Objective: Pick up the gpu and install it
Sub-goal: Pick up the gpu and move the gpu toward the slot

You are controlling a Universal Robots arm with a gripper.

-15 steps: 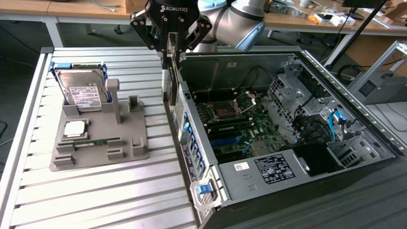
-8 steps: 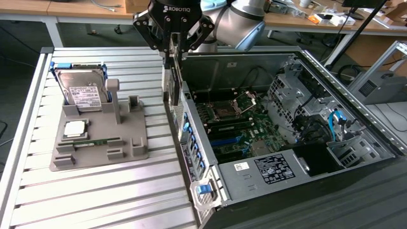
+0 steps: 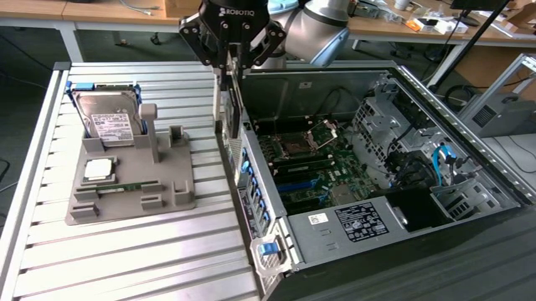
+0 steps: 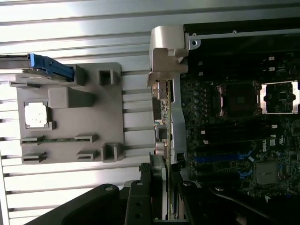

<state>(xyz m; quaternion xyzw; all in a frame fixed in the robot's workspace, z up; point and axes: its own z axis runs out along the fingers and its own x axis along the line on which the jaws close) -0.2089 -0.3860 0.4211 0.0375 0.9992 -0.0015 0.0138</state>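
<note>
- I have the gpu (image 3: pixel 230 103) clamped between the two fingers of the gripper (image 3: pixel 231 66). It hangs edge-on in the air over the wall of the case (image 3: pixel 469 132) that faces the tray (image 3: pixel 125 207).
- The exterior view gives me its drop: a thin dark slab running straight down from the fingers, clear of the motherboard (image 3: pixel 310 169).
- The wrist view looks along the gpu (image 4: pixel 163 108): a bent silver metal bracket at the far end, and the black fingers of the gripper (image 4: pixel 161 183) pressing on either face.
- That view also shows the blue slots and the open square socket on the motherboard (image 4: pixel 234 140).
- The tray is matte grey with moulded posts. It carries an upright hard drive (image 3: pixel 109 119) with blue rails, a square silver chip (image 3: pixel 99 168) and a flat green memory stick (image 3: pixel 125 186).
- The table (image 3: pixel 125 263) is made of shiny ribbed metal slats.
</note>
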